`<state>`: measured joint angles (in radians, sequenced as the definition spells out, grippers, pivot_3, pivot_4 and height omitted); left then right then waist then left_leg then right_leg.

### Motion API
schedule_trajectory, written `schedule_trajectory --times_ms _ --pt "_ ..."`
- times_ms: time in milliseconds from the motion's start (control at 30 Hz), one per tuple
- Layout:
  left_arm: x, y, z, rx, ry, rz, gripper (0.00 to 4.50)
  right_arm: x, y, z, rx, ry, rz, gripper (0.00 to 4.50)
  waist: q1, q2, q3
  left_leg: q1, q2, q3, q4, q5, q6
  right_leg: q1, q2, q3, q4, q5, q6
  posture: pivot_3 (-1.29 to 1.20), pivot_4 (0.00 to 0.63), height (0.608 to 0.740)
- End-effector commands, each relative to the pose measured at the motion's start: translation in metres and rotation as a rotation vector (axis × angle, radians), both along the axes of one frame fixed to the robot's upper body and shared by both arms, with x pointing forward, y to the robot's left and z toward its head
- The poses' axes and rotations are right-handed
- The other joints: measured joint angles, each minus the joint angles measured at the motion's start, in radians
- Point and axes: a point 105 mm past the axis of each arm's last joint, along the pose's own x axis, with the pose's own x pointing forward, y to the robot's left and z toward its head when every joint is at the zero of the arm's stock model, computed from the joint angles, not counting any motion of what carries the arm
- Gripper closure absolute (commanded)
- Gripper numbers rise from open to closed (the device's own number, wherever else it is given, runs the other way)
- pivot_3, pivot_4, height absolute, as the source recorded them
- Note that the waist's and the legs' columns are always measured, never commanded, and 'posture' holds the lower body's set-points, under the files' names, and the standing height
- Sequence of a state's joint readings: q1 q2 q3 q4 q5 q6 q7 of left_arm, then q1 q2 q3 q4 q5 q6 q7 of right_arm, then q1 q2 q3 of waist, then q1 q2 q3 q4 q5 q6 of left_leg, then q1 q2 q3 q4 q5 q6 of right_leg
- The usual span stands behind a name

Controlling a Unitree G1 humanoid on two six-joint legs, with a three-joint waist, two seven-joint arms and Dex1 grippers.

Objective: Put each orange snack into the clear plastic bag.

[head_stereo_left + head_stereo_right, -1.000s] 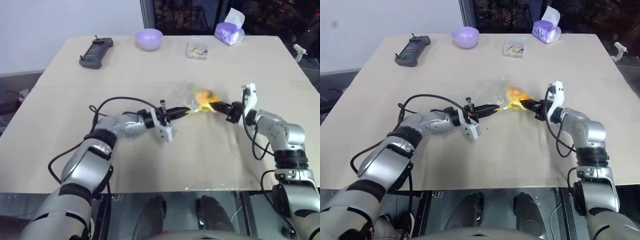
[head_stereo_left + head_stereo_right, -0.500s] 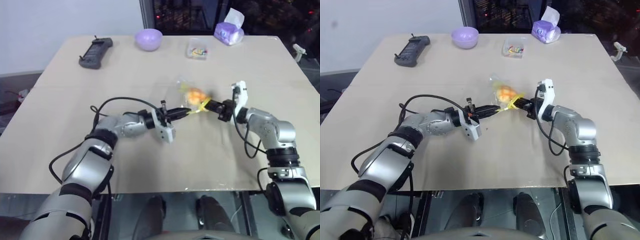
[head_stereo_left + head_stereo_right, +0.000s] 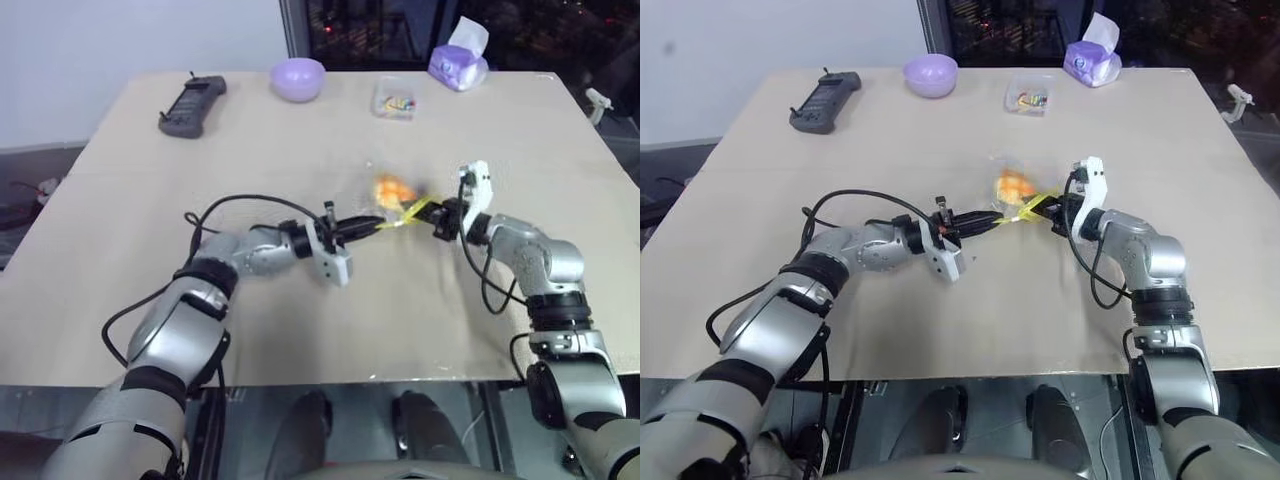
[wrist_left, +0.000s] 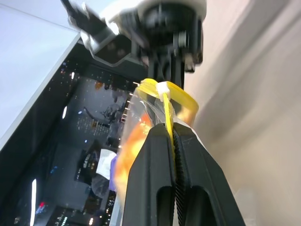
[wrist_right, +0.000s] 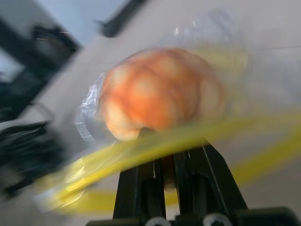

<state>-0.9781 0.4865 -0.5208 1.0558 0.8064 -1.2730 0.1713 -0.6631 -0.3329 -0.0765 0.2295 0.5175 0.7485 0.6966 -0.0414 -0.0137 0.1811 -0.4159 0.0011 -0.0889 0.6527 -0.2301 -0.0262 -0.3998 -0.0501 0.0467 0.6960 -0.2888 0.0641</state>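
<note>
Holding the clear plastic bag (image 3: 392,203) in the left gripper above the tan table (image 3: 300,140), near its middle. Left gripper (image 3: 375,224) has its jaws closed on the bag's yellow seal strip (image 4: 168,120); the left wrist view shows the two black fingers (image 4: 155,169) pressed together with the strip between them. Right gripper (image 3: 428,214) reaches into the bag's open mouth from the opposite side, its fingers (image 5: 141,188) nearly together at the orange snack in the right wrist view. The two grippers face each other, close together, with the strip looped around the right one's fingers. Orange snack (image 3: 388,188), a round domed bun with darker grid marks, sits inside the bag, just past the seal strip on the far side from the robot; it is seen through the crinkled plastic in the right wrist view (image 5: 160,92).

Far edge of the table: lilac bowl (image 3: 298,78), small clear box with coloured bits (image 3: 396,100), purple tissue pack (image 3: 459,62) with a white tissue sticking up. Black handheld controller (image 3: 192,104) lies at the far left corner. All well apart from the bag.
</note>
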Motion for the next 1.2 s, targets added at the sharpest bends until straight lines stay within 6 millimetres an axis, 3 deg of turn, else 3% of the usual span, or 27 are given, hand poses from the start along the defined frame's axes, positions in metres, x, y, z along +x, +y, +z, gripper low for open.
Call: schedule_trajectory --times_ms 33,133,267,567,733,933,1033,1100,1200 --pt "0.000 -0.001 0.011 -0.031 -0.026 -0.010 4.50 -0.018 0.020 0.025 0.076 -0.077 0.130 4.07 -0.001 0.000 0.000 0.000 0.000 0.000 0.000 0.000 0.000 0.000 0.000 0.000 0.000 0.000 0.000 0.00 0.150 0.740" --pt "0.000 -0.001 0.011 -0.032 -0.026 -0.010 4.50 -0.008 0.013 0.014 0.024 -0.058 0.040 3.27 -0.002 0.000 0.000 0.000 0.000 0.000 0.000 0.000 0.000 0.000 0.000 0.001 0.000 0.000 0.000 0.00 0.150 0.740" --pt "0.001 -0.001 0.011 -0.032 -0.026 -0.008 4.50 -0.012 0.011 0.016 0.035 -0.053 0.056 1.46 -0.001 0.000 0.000 0.000 0.000 0.000 0.000 0.000 0.000 0.000 0.000 0.000 0.000 0.000 0.000 0.00 0.150 0.740" --pt "0.004 0.001 0.013 -0.044 -0.027 0.013 4.50 -0.016 -0.003 0.012 0.020 -0.040 0.055 1.46 -0.001 0.000 0.000 0.000 0.000 0.000 0.000 0.000 0.000 0.000 0.000 0.000 0.000 0.000 0.000 0.00 0.150 0.740" --pt "0.012 0.008 0.019 -0.098 -0.013 0.074 4.50 -0.046 -0.030 0.009 -0.058 -0.081 0.198 1.46 0.006 0.000 0.000 -0.001 0.000 0.000 0.000 0.000 0.000 0.000 0.000 0.000 -0.001 0.000 0.000 0.00 0.150 0.740" --pt "0.013 0.008 0.018 -0.102 -0.006 0.077 4.50 -0.053 -0.056 0.013 -0.150 -0.141 0.185 1.46 -0.004 0.000 0.000 0.001 0.001 0.001 0.000 0.000 0.000 0.001 0.001 0.001 0.000 0.000 0.000 0.00 0.150 0.740" --pt "0.013 0.009 0.019 -0.105 -0.005 0.079 4.50 -0.040 -0.070 0.005 -0.324 -0.222 0.092 1.46 -0.002 0.000 0.000 0.000 0.000 0.001 0.000 0.000 0.000 0.001 0.000 0.001 0.000 0.000 0.000 0.00 0.150 0.740" --pt "0.013 0.009 0.019 -0.104 -0.003 0.079 4.50 -0.022 -0.080 -0.008 -0.544 -0.299 -0.001 1.46 -0.002 0.000 0.000 0.000 0.000 0.001 0.001 0.000 0.000 0.001 0.000 0.001 0.000 0.000 0.000 0.00 0.150 0.740" --pt "0.012 0.009 0.017 -0.103 0.003 0.078 4.50 -0.007 -0.075 -0.021 -0.732 -0.412 -0.015 1.46 0.000 0.000 0.000 0.001 0.000 0.001 0.001 0.000 0.000 0.001 0.000 0.001 0.000 0.000 0.000 0.00 0.150 0.740"
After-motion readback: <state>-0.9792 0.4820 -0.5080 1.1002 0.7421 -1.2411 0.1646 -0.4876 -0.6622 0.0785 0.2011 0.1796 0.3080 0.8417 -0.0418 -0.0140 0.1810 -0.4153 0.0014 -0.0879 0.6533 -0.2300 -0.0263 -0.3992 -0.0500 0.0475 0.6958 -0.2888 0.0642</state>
